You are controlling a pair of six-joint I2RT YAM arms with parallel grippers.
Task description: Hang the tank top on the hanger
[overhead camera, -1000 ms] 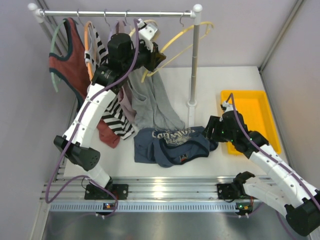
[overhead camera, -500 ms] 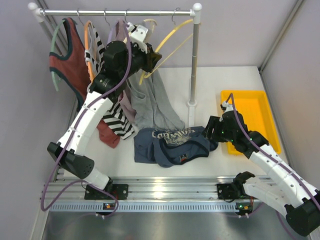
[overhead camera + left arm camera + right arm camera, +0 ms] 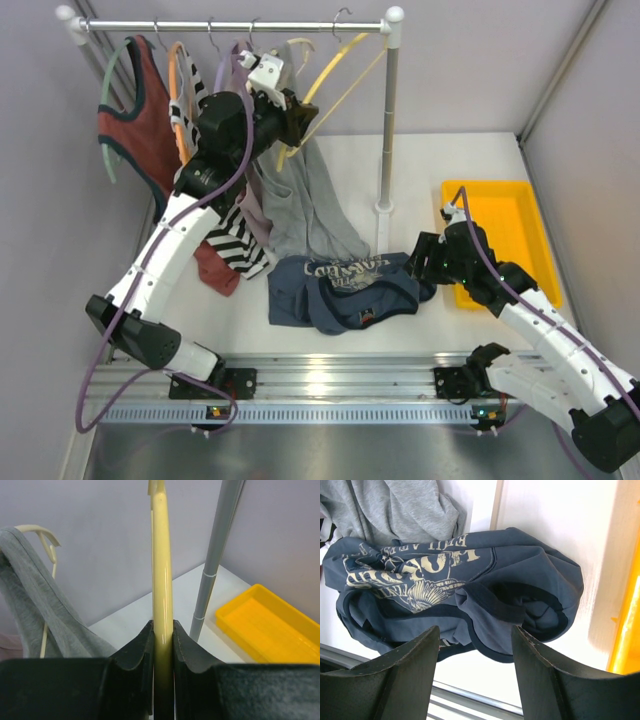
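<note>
Top external view: the left hand (image 3: 300, 112) is clamped tight on the lower end of the yellow hanger (image 3: 345, 60), whose hook sits on the rail (image 3: 130, 27) at the far side. The tank top (image 3: 345, 290) lies crumpled on the worktop (image 3: 450, 160) near the middle. Its pale arched lettering is too creased to read. The right hand (image 3: 428, 262), fingers spread apart and holding nothing, hangs over the top's right part.

Pale lilac walls (image 3: 590, 70), white table (image 3: 450, 160)
</note>
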